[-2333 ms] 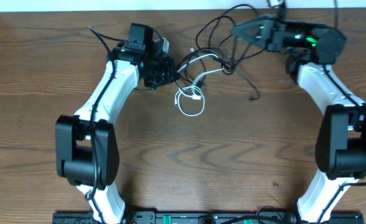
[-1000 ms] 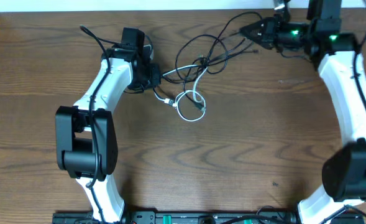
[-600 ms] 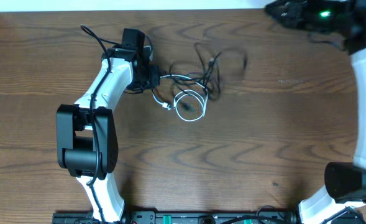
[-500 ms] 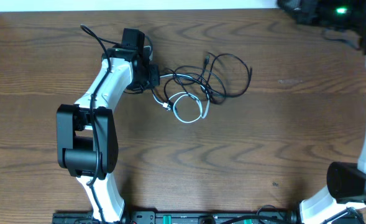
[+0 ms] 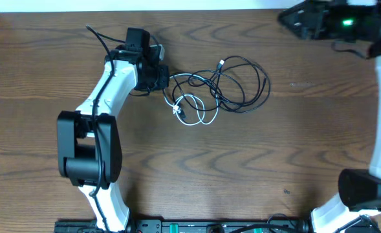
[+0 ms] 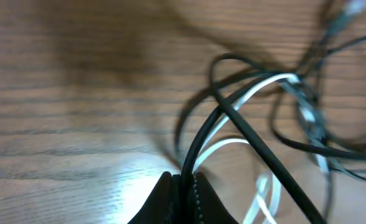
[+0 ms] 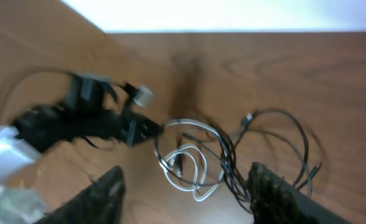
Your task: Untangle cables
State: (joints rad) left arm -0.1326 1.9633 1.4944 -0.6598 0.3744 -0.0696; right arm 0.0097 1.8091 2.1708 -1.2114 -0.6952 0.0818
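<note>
The left fingers are clamping the black cable just left of the table's middle, the white cable is lying tangled with it just right, and the right fingers are hovering apart at far right, empty

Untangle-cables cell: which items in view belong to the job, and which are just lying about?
Job:
- long thin black cable
- shorter thin white cable
- left gripper, shut on the black cable
- right gripper, open, empty

Lying about:
- thick black cord on the left arm
- brown wooden table
</note>
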